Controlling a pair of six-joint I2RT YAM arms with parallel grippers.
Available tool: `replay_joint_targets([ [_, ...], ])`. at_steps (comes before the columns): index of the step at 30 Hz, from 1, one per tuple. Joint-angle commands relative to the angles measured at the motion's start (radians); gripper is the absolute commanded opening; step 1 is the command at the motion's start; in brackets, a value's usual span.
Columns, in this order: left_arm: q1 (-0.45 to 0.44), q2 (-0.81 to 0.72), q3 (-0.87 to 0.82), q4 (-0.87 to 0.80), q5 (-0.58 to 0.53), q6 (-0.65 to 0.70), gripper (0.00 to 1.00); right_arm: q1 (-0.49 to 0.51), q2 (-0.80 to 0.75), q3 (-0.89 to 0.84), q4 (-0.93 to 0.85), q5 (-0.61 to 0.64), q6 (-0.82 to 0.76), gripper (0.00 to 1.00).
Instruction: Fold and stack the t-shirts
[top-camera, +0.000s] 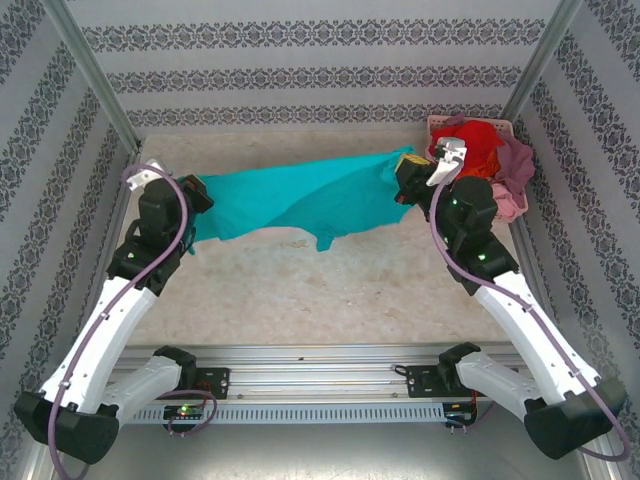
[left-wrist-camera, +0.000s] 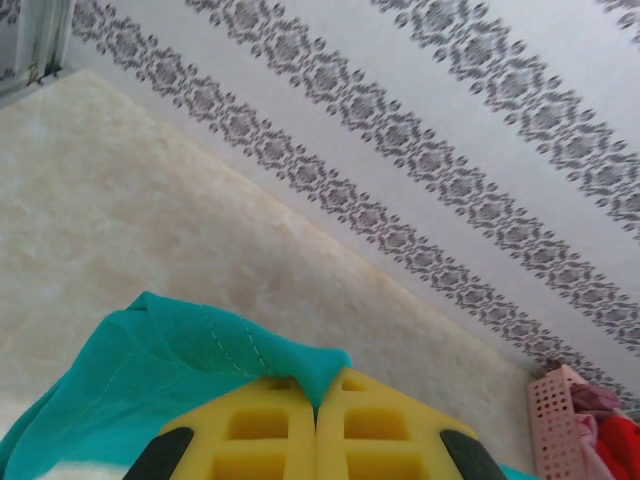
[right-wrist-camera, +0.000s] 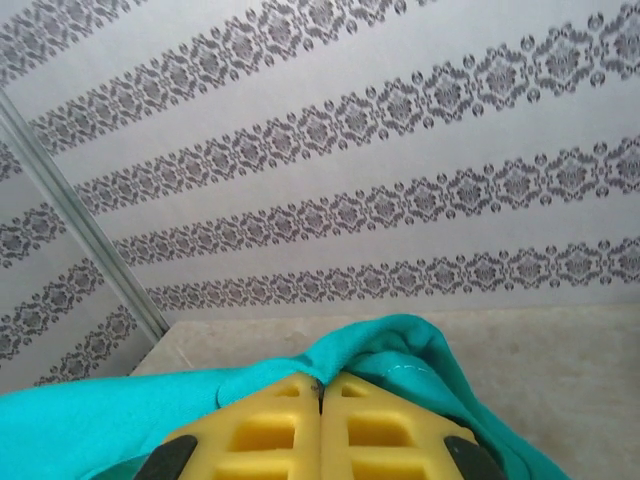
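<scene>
Teal t-shirt (top-camera: 300, 200) held stretched between left gripper (top-camera: 197, 193) and right gripper (top-camera: 405, 178), both pinched closed on cloth. Spreading judged in hand; next, lowering flat onto table (top-camera: 300, 295) needed.

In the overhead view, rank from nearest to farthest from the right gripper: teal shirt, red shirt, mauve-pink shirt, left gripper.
1. teal t-shirt: pinched in the right gripper itself, stretching away to the left.
2. red t-shirt: just to its right, in the basket.
3. mauve-pink t-shirt: further right, at the basket's outer side.
4. left gripper: across the table, holding the shirt's other end.
</scene>
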Motion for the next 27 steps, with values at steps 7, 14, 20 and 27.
replay_joint_targets([
  [7, 0.063, 0.200, 0.198, -0.064, 0.055, 0.116, 0.00, -0.033, 0.159, 0.152, -0.001, 0.001, -0.103, 0.00],
  [14, 0.150, 0.299, 0.323, -0.018, 0.133, 0.132, 0.00, -0.060, 0.417, 0.382, 0.017, -0.162, -0.077, 0.00],
  [20, 0.268, 0.345, 0.480, -0.053, 0.215, 0.149, 0.00, -0.045, 0.506, 0.598, 0.028, -0.194, -0.096, 0.00],
  [27, 0.321, 0.342, 0.504, -0.066, 0.280, 0.136, 0.00, -0.035, 0.398, 0.532, 0.033, -0.195, -0.125, 0.00],
])
